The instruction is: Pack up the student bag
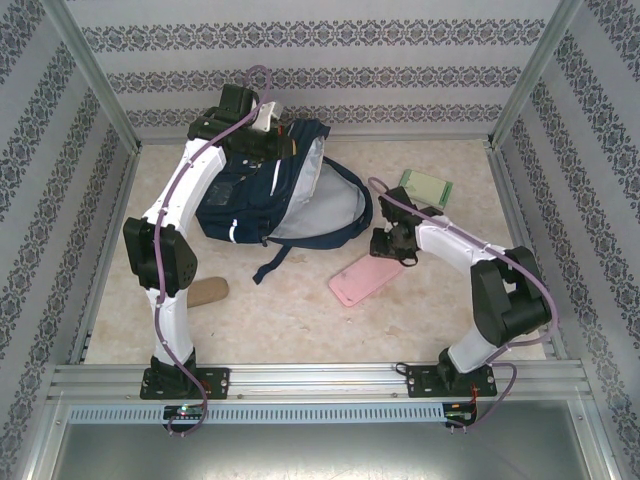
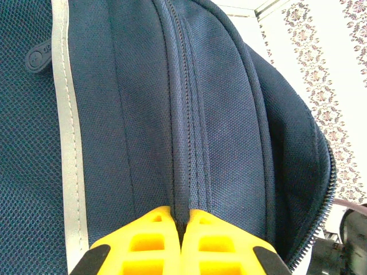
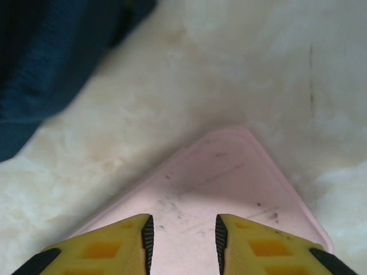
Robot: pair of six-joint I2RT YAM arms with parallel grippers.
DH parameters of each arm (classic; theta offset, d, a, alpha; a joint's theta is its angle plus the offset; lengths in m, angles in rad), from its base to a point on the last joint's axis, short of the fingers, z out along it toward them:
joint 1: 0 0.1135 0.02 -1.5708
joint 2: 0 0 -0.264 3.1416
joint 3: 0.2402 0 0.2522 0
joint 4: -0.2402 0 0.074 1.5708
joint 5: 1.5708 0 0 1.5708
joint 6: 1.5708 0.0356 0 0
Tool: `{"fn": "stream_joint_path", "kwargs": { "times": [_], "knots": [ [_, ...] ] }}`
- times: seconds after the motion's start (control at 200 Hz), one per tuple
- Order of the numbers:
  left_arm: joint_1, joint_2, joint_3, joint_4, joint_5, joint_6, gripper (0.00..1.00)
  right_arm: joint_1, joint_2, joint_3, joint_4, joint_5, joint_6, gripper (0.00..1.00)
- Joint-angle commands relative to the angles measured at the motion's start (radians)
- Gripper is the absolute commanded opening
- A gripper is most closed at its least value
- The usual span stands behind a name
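The bag [image 1: 240,205] is navy with a pale grey stripe and light grey lining. The case [image 1: 366,279] is pink with dark scuffs, and the pad [image 1: 426,188] is pale green. The table [image 1: 300,320] is marbled cream, the walls [image 1: 300,60] white with grey floral bands, the arms [image 1: 190,185] white and black, the fingers [image 2: 137,246] yellow edged in black.

In the top view the left arm [image 1: 185,190] covers the far corner of the backpack [image 1: 250,200] and part of a tan thing [image 1: 212,291], too small to name; the left wrist view cuts the backpack at every edge but the right; the pink case [image 3: 229,189] runs off the bottom of the right wrist view, where the backpack is blurred.
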Motion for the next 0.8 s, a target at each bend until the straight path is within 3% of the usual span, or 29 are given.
{"fn": "stream_joint_path", "kwargs": {
  "times": [0.0, 0.18, 0.365, 0.609, 0.794],
  "knots": [
    [0.000, -0.041, -0.010, 0.073, 0.007, 0.012, 0.00, 0.030, -0.019, 0.058, -0.078, 0.020, -0.022, 0.40],
    [0.000, -0.044, -0.032, 0.091, 0.011, 0.007, 0.00, 0.169, -0.052, 0.065, -0.050, 0.024, 0.080, 0.43],
    [0.000, -0.038, -0.029, 0.095, 0.011, 0.007, 0.00, 0.271, 0.058, 0.098, 0.006, -0.005, 0.159, 0.41],
    [0.001, -0.044, -0.035, 0.080, 0.010, 0.016, 0.00, 0.340, 0.186, 0.154, 0.015, -0.038, 0.185, 0.40],
    [0.000, -0.051, -0.040, 0.075, 0.001, 0.024, 0.00, 0.348, 0.119, 0.028, 0.008, -0.034, 0.203, 0.40]
  ]
}}
